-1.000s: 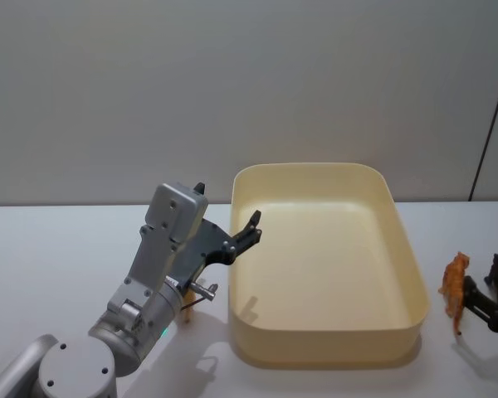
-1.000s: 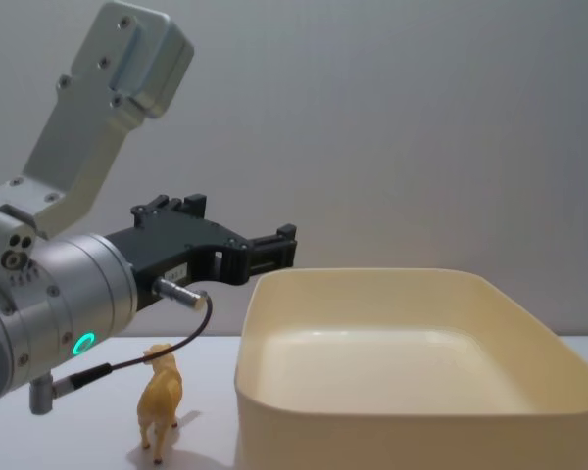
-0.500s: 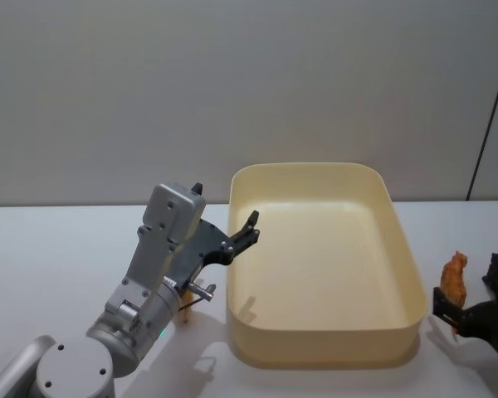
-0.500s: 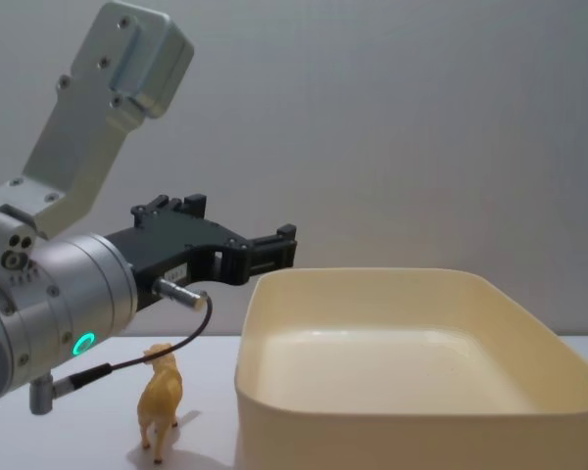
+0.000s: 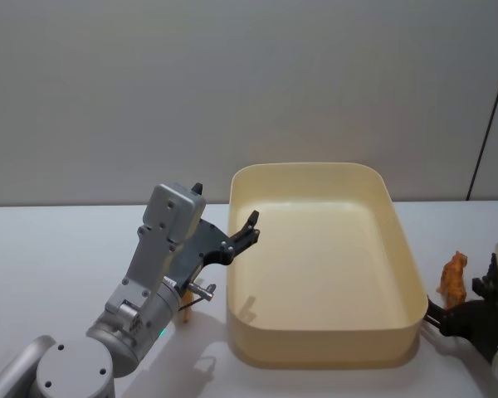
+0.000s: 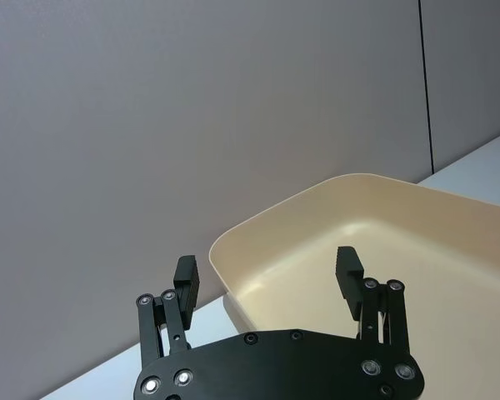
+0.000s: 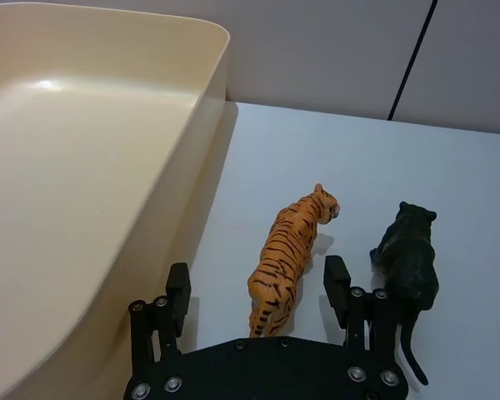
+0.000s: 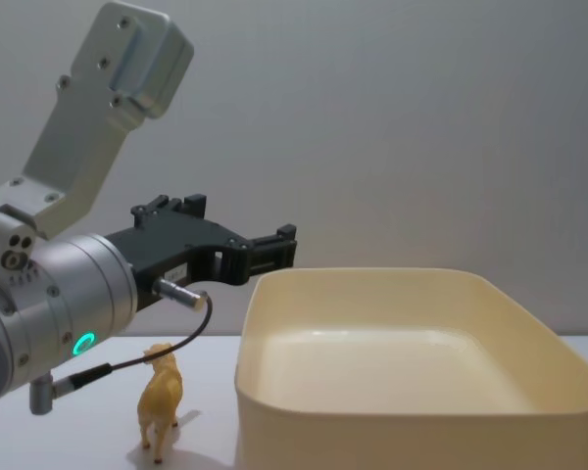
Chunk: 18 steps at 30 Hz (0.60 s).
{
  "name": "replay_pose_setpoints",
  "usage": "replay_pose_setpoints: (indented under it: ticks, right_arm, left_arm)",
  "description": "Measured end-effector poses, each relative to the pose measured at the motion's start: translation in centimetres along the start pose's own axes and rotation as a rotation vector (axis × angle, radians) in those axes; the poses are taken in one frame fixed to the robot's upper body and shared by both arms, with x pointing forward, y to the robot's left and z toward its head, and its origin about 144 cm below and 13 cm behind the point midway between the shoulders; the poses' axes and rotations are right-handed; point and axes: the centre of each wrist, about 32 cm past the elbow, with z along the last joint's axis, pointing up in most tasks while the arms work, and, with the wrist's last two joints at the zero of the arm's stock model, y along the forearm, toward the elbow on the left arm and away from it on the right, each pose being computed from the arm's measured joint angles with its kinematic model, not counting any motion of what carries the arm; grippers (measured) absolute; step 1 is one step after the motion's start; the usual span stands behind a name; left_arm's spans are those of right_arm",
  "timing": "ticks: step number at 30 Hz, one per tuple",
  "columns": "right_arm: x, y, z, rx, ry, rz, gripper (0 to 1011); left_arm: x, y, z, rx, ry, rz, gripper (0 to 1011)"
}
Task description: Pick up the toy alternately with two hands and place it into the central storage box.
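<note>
An orange striped tiger toy point(image 7: 288, 254) stands on the white table just right of the central storage box point(image 5: 315, 347). My right gripper point(image 7: 257, 277) is open, and the tiger's hind part sits between its fingers without clear contact. In the head view the right gripper point(image 5: 461, 300) is low at the box's right front corner, by the tiger point(image 5: 454, 277). A black panther toy point(image 7: 407, 256) stands beside the tiger, outside the jaws. My left gripper point(image 5: 225, 207) hangs open and empty above the table at the box's left rim. Below it stands a small yellow animal toy point(image 8: 161, 398).
The cream-yellow box point(image 8: 392, 431) holds nothing and takes up the table's middle. Its wall point(image 7: 202, 125) rises close on one side of the right gripper. The yellow animal point(image 5: 185, 310) is partly hidden under the left arm. A grey wall stands behind the table.
My right gripper has moved left and nearer the robot, so its open fingers now straddle the tiger. The left arm and the yellow animal have not moved.
</note>
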Motion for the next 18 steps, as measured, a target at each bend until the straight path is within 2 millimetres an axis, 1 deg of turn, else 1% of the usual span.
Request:
replay_pose_setpoints:
  ticks: [1,2,3,5,6,8,9,12,13,15,16,17,18]
  right_arm:
    - [-0.06,0.14,-0.04,-0.003,-0.002,-0.001,986]
    - [-0.12,0.27,-0.07,-0.005,-0.004,-0.002,949]
    - [-0.12,0.27,-0.07,-0.005,-0.004,-0.002,949]
    - [-0.20,0.44,-0.10,-0.008,-0.006,-0.003,907]
    - [-0.26,0.53,-0.10,-0.009,-0.007,-0.003,857]
    - [-0.32,0.64,-0.12,-0.011,-0.008,-0.003,831]
    - [-0.33,0.68,-0.11,-0.011,-0.009,-0.004,766]
    - [-0.39,0.80,-0.13,-0.013,-0.010,-0.005,710]
    - [-0.40,0.83,-0.13,-0.013,-0.010,-0.005,651]
    - [-0.45,0.90,-0.13,-0.014,-0.011,-0.005,576]
    - [-0.46,0.92,-0.14,-0.014,-0.012,-0.005,576]
    - [-0.46,0.94,-0.15,-0.015,-0.012,-0.006,534]
    - [-0.49,0.97,-0.15,-0.015,-0.012,-0.006,515]
  left_arm:
    - [0.00,0.00,0.00,0.000,0.000,0.000,1001]
    - [0.00,0.00,0.00,0.000,0.000,0.000,1001]
    - [0.00,0.00,0.00,0.000,0.000,0.000,1001]
    - [0.00,0.00,0.00,0.000,0.000,0.000,1001]
    - [0.00,0.00,0.00,0.000,0.000,0.000,1001]
    - [0.00,0.00,0.00,0.000,0.000,0.000,1001]
    - [0.00,0.00,0.00,0.000,0.000,0.000,1001]
    - [0.00,0.00,0.00,0.000,0.000,0.000,1001]
    - [0.00,0.00,0.00,0.000,0.000,0.000,1001]
    - [0.00,0.00,0.00,0.000,0.000,0.000,1001]
    - [0.00,0.00,0.00,0.000,0.000,0.000,1001]
    - [0.00,0.00,0.00,0.000,0.000,0.000,1001]
    - [0.00,0.00,0.00,0.000,0.000,0.000,1001]
